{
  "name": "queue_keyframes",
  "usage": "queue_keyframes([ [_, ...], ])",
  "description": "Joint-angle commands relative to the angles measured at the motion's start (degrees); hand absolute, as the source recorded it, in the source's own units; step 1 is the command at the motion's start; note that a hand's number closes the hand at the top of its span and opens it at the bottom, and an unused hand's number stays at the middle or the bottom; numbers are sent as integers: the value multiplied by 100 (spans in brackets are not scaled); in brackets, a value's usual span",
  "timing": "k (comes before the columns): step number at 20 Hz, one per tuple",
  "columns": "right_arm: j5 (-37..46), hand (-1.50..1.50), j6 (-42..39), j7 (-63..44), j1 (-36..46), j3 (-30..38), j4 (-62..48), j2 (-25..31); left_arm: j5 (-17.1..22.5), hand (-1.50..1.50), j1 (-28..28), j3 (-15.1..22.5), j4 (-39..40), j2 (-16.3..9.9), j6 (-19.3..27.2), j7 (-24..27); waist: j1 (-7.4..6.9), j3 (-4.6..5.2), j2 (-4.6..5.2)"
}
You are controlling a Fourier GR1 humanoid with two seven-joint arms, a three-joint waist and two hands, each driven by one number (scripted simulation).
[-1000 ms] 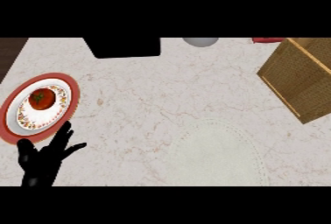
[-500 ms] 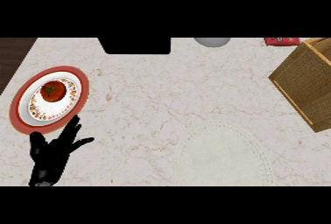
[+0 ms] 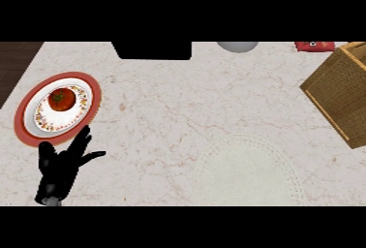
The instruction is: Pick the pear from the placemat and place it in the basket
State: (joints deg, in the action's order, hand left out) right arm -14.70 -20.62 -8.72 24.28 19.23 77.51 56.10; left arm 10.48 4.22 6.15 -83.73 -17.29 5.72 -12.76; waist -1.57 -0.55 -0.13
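**Left hand open beside the plate, pear not found**

Head view: the left hand (image 3: 63, 164) comes in from the lower left edge. It is black, with the fingers straight and spread apart and the thumb out toward the right. It holds nothing.

Just beyond its fingertips lies a red disc (image 3: 25, 127), and the longest finger reaches the disc's near rim. Whether it touches the rim cannot be told. On the disc sits a white plate (image 3: 44, 118) with a speckled border, and on the plate's far part rests a round red fruit (image 3: 62, 98) with a green stem.

To the hand's right, well apart from it, a pale round placemat (image 3: 250, 169) lies on the marbled counter (image 3: 178, 101). Farther right and farther up, well away from the hand, the woven basket (image 3: 336, 94) stands at the right edge, cut off by it.

The pear cannot be made out anywhere in this view, so its place cannot be told.

Far ahead of the hand, along the counter's back edge, are a black block (image 3: 151, 50), then to its right a grey bowl (image 3: 237, 46) and a small red thing (image 3: 314, 45). Both are cut off at the top.

The right hand does not show.
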Motion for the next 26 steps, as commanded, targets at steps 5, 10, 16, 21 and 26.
queue_keyframes([
  [5, 91, 150, -282, 522, 935, -170, -1893, -322, -119, 0, 274, 171, 203, 146, -20, -204, -46, 51, 64],
  [10, 472, 150, -373, 1191, 1166, -227, -2689, -417, -51, 0, 251, -10, 180, 6, -190, -235, 13, 51, 50],
  [16, 1831, 150, 590, 2108, 752, -638, -3100, -129, -27, 0, 298, -63, 345, -65, -343, -94, -60, 43, 104],
  [21, 2194, -150, 618, 3255, 938, -701, -3895, -37, -148, 0, 209, 57, 328, 226, -102, -167, -43, 38, 92],
  [26, 2344, -150, 674, 3655, 1525, -600, -4747, 43, -336, 0, 128, 84, 362, 255, -2, -178, -56, 41, 92],
])
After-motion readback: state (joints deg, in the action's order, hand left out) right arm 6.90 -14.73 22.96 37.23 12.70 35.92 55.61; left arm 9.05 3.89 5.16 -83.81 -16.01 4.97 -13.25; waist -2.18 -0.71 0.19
